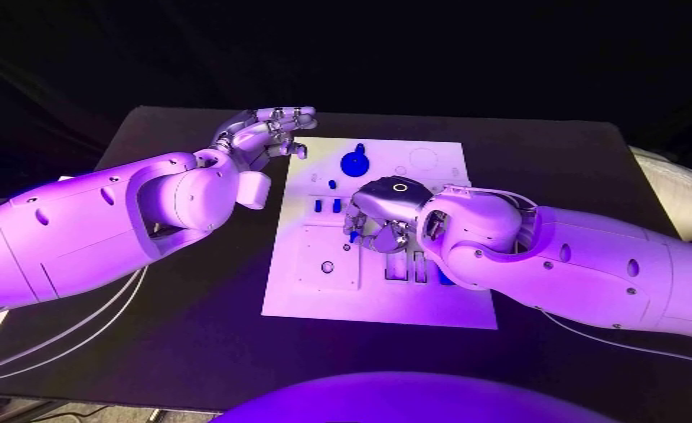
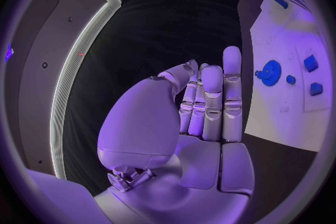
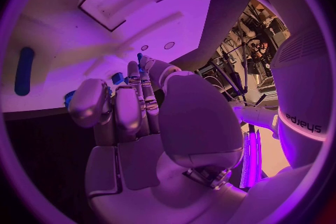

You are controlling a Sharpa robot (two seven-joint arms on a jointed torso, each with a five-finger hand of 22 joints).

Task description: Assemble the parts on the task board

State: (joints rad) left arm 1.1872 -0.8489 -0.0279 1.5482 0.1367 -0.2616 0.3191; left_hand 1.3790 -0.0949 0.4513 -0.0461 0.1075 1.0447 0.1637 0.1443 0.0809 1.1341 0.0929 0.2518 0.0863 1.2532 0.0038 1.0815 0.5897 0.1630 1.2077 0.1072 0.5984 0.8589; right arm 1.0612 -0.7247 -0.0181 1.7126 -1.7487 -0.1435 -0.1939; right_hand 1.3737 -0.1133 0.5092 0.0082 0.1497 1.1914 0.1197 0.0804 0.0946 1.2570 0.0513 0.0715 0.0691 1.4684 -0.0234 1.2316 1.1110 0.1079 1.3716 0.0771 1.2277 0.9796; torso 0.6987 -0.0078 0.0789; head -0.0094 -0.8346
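Task board (image 1: 310,288) at centre frame; right hand (image 1: 384,225) curls over it, apparently pinching a small blue part (image 1: 351,233) for seating; left hand (image 1: 267,133), upper left, open.

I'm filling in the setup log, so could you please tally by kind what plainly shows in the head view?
Hands: 2, left hand, right hand
Task board: 1
Round blue part: 1
Small blue parts clear of hands: 3
Total: 7; other blue parts by the right hand are partly hidden.
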